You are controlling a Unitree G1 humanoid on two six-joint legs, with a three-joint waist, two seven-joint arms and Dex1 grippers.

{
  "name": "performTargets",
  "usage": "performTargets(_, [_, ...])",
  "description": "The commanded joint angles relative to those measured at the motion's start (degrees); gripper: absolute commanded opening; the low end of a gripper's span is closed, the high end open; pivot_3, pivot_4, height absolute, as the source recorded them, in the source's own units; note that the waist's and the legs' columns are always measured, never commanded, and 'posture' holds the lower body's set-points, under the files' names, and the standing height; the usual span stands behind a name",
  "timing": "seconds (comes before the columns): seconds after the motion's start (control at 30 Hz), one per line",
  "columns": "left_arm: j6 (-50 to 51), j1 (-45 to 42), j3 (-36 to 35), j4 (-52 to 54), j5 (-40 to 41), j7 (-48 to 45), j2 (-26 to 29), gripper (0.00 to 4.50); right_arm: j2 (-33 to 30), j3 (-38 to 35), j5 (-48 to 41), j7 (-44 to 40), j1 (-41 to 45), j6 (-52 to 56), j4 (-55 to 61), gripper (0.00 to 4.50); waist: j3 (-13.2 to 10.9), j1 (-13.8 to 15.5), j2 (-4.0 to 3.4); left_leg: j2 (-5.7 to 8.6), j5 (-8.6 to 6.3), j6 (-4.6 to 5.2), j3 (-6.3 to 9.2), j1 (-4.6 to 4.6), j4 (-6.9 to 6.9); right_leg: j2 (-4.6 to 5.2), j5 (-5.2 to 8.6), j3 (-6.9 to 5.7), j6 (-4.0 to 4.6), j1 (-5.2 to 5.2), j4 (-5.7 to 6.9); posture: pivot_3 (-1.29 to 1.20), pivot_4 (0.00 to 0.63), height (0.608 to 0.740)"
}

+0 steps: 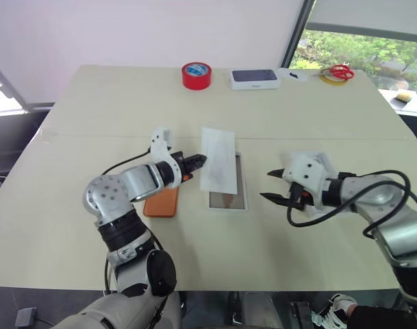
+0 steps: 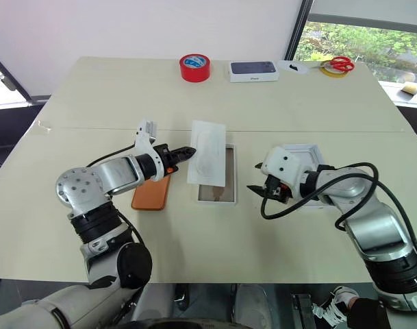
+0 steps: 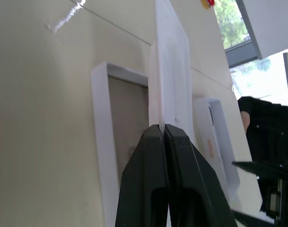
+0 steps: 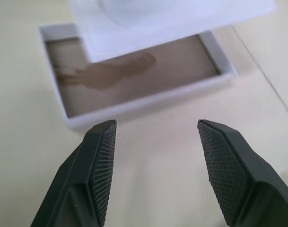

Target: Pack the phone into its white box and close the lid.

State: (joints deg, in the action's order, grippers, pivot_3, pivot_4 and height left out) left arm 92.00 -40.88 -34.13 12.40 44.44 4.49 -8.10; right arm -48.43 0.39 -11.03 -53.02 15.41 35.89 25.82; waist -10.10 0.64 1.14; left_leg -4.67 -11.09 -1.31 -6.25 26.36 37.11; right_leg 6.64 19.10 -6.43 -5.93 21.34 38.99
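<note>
The table looks smooth and matt, a pale cream; the box has matt white card walls and a glossy grey-brown phone inside; the thin white card looks like matt paper; the right gripper's fingers are black plastic with cross-hatched pads.

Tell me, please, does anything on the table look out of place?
Yes: a thin white card pinched by the left gripper hangs over the far end of the open white box, covering part of the phone in it while the orange case lies outside.
</note>
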Motion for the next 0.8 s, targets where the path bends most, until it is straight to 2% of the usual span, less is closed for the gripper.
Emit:
performTargets(0.03, [0.5,1.61,4.69,2.59,3.27,1.62,0.33,0.0,-0.24,-1.96,-0.86,1.16,0.06,-0.9,1.67,2.85,0.0,0.06,0.0,0.0,0.0,0.0,0.0,0.0,0.0,0.0,0.0,0.0,0.0,0.0,0.0,0.0,0.15,0.73])
performTargets(0.23, [0.5,3.25,7.42,3.07,5.17,3.18,0.74,0.0,0.24,-1.16,-1.12,2.34,0.27,-1.29,1.52,2.85,0.0,0.1,0.0,0.01,0.0,0.0,0.01,0.01,0.01,0.0,0.0,0.0,0.0,0.0,0.0,0.0,0.15,0.73])
performTargets(0.33, [0.5,3.11,7.05,3.08,6.35,3.83,0.68,0.91,0.31,-0.4,-0.78,2.8,-0.22,-1.78,1.58,2.9,0.0,0.13,0.0,0.02,0.0,0.0,0.01,0.01,0.01,0.01,0.0,-0.01,0.0,-0.01,0.0,0.0,0.15,0.73])
performTargets(0.5, [0.5,2.61,6.18,3.27,7.55,4.16,1.01,3.47,0.49,0.19,-0.84,3.54,-0.45,-2.14,1.67,2.9,0.0,0.1,0.0,0.02,0.0,0.0,0.01,0.01,0.01,0.01,0.0,-0.01,0.0,0.0,0.0,0.0,0.15,0.73])
performTargets(0.6, [0.5,1.69,5.38,3.25,8.07,3.67,1.84,3.47,1.1,0.51,-1.2,4.14,0.39,-2.0,1.46,2.9,0.0,0.11,0.0,0.02,0.0,0.0,0.01,0.01,0.01,0.01,0.0,0.0,0.0,0.0,-0.01,0.0,0.15,0.73])
performTargets(0.7, [-0.46,0.25,4.67,3.23,7.74,0.95,5.01,3.54,2.26,1.79,-0.39,5.22,2.28,-1.69,0.33,2.02,0.0,-0.06,0.0,0.02,0.01,-0.01,0.02,0.01,0.01,0.0,0.0,-0.01,0.0,0.01,0.0,0.0,0.15,0.73])
performTargets(0.8, [-7.83,2.38,10.42,4.66,5.14,-5.81,12.68,3.54,4.14,4.07,1.64,7.62,4.89,-1.13,-1.55,0.51,0.01,-0.22,-0.02,0.0,0.01,-0.02,-0.01,-0.01,-0.03,-0.04,0.0,-0.01,0.01,0.03,0.0,0.0,0.15,0.73])
